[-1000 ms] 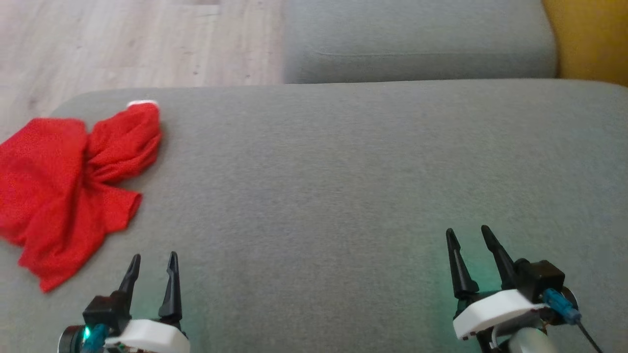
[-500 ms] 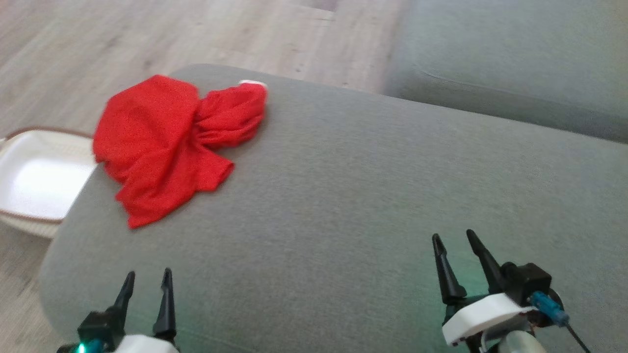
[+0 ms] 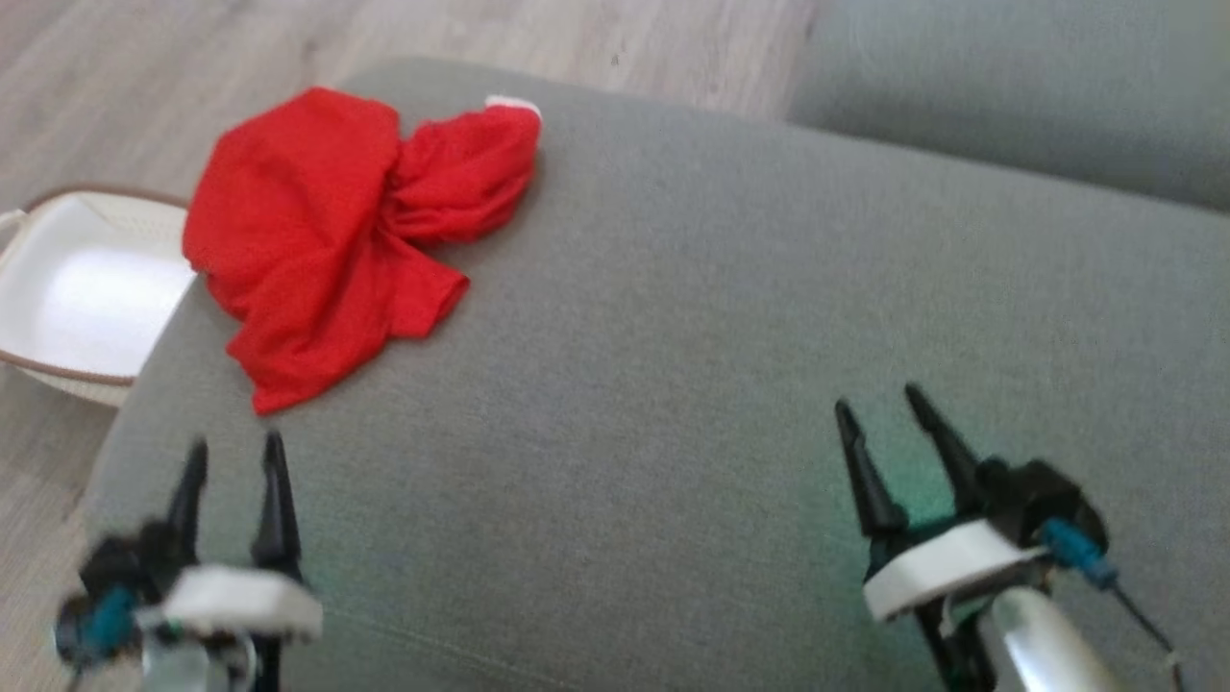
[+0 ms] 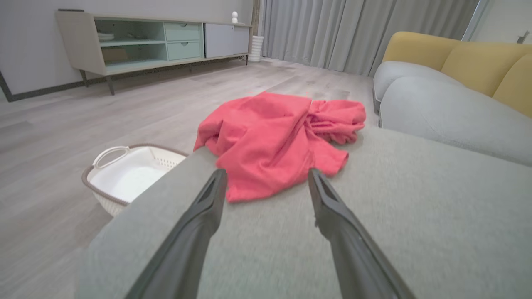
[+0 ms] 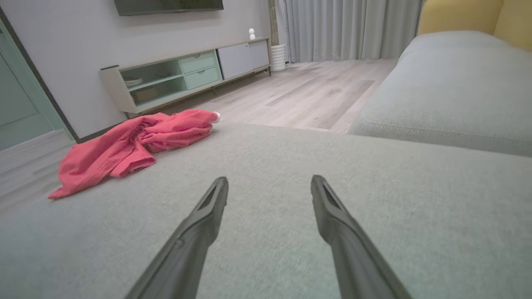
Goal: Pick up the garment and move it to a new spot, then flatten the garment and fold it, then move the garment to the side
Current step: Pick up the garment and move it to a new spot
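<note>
**Head view.** A crumpled red garment of thin, loosely knitted cloth lies at the far left corner of a broad grey upholstered sofa cushion. Its left edge reaches the cushion's side. Below that side, a white plastic laundry basket with a brown rim stands on the floor. The left hand hovers near the garment's nearest corner without touching it, its fingers spread wide and holding nothing. The right hand is well apart to the right, likewise spread wide and empty. A small white patch shows at the garment's far end. It may be a label or trim, and it is too small to read.

**Left wrist view.** The garment lies just beyond the two fingertips, with a flatter panel nearest and a bunched, twisted mass behind. It looks light, limp and unbreakable, so it will probably sag and unfurl when lifted. The textured weave should give the fingers some friction. The raised folds of the bunched part, or the free near corner, look like the best places to pinch. A single flat layer on soft upholstery may be hard to get under.

**Right wrist view.** The garment lies far off to the left across bare cushion. No brand, label or writing can be read in any view.
</note>
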